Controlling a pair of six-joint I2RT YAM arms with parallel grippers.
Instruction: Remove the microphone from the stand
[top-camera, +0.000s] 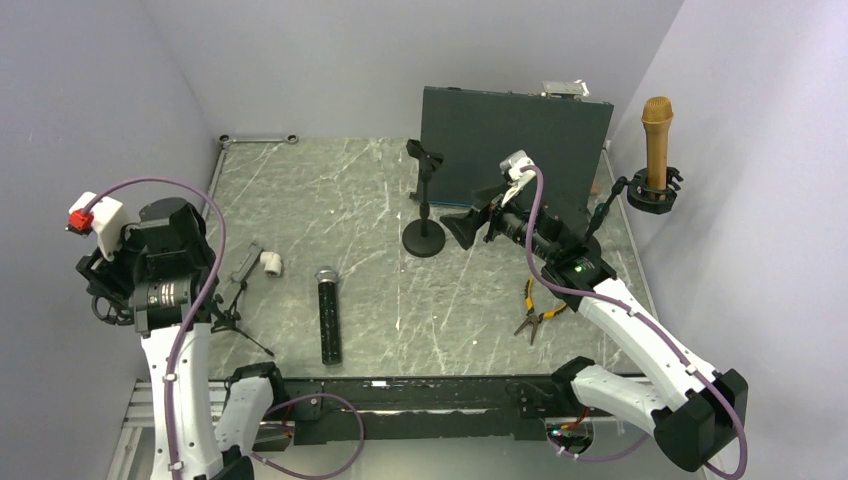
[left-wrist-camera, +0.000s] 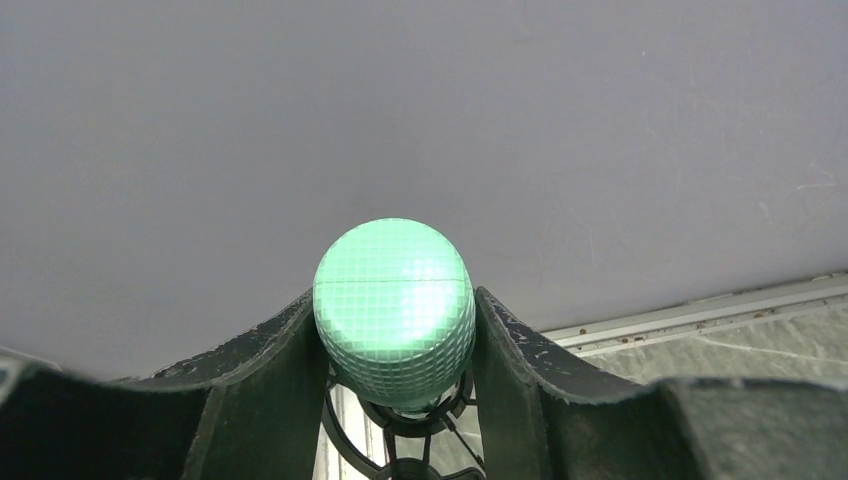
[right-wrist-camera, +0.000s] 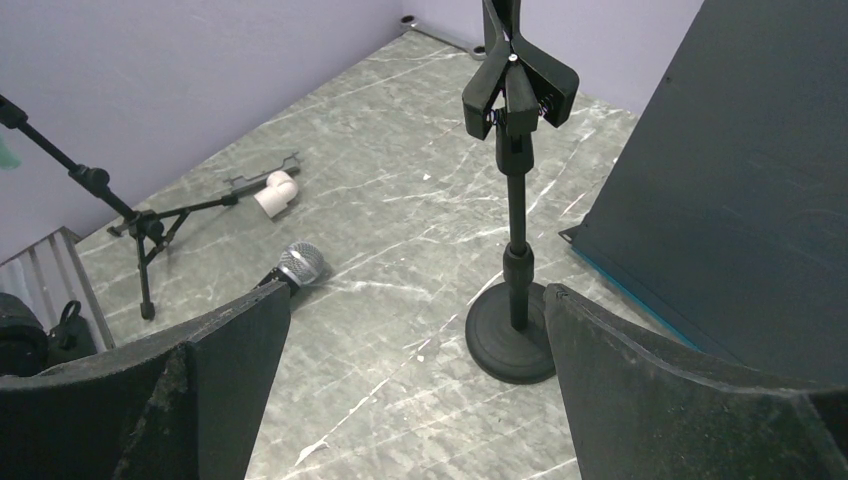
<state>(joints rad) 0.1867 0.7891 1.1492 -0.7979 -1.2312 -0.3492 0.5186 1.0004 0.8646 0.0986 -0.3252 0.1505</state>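
Wrist cam only — left claw (left-wrist-camera: 393, 296) grips green mic (left-wrist-camera: 393, 330); hidden from top

The microphone (left-wrist-camera: 393, 310) has glossy green metal mesh

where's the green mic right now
In the left wrist view the green mic sits clamped by its head in the left gripper, in front of the grey wall, with the stand's clip just below it.

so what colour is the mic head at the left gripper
Mint green mic head with grid mesh; left wrist view shows it best.
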